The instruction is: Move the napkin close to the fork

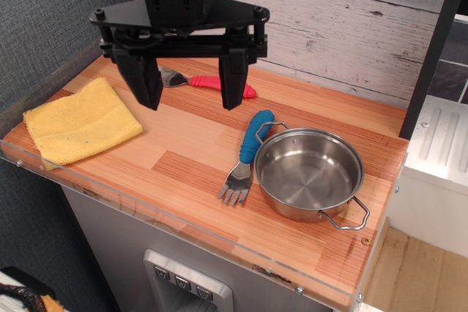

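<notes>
The yellow terry napkin [82, 122] lies flat at the left end of the wooden counter, near its front edge. The fork [246, 155], blue handle and silver tines pointing toward the front, lies in the middle of the counter, right beside the steel pot. My gripper [191, 89] hangs above the counter between napkin and fork, toward the back. Its two black fingers are spread wide apart and hold nothing.
A steel pot [308, 173] with two loop handles stands at the right, touching the fork's right side. A red-handled spoon [208, 82] lies at the back, partly behind my fingers. A clear rim [183, 221] runs along the counter's front edge. A wooden plank wall stands behind.
</notes>
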